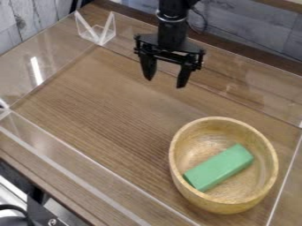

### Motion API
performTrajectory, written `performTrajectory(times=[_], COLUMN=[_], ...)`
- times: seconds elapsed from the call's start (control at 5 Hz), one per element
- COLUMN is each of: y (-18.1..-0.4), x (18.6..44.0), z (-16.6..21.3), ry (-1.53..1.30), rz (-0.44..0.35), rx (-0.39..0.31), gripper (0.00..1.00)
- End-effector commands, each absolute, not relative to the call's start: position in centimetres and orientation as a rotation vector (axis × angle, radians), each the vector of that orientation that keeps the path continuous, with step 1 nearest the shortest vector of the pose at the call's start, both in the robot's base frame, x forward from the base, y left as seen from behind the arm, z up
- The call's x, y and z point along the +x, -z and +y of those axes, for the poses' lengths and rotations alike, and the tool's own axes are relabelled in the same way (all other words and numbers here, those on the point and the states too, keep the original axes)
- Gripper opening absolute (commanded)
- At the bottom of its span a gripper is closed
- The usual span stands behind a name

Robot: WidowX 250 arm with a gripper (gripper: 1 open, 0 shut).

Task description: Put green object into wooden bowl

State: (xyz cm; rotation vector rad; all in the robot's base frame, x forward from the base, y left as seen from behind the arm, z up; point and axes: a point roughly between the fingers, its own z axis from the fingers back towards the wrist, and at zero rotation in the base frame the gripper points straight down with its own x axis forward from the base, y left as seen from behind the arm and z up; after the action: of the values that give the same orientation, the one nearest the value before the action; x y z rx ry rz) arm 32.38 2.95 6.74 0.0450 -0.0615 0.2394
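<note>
The green object (220,168), a flat bright green block, lies tilted inside the wooden bowl (186,178) at the lower right of the table. The bowl is round, light tan, with a thick rim. My gripper (164,80) hangs well away from it, up and to the left near the back of the table. Its black fingers (147,73) point down, spread apart, with nothing between them.
A wooden tabletop (106,106) is enclosed by low clear plastic walls (35,71). A small clear stand (94,28) sits at the back left corner. The front table edge runs along the lower left.
</note>
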Motion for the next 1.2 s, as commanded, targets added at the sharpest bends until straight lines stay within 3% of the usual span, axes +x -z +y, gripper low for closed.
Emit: performTrajectory(times=[0.0,0.6,1.0], y=[-7.9,-7.6,-7.6], x=[32.9,32.2,32.9], z=[3.0,3.7,3.3], ry=[-0.306,-0.359,-0.240], rz=[-0.122,-0.112,-0.098], rx=[0.047,0.049,0.051], gripper=[1.00,1.00,1.00])
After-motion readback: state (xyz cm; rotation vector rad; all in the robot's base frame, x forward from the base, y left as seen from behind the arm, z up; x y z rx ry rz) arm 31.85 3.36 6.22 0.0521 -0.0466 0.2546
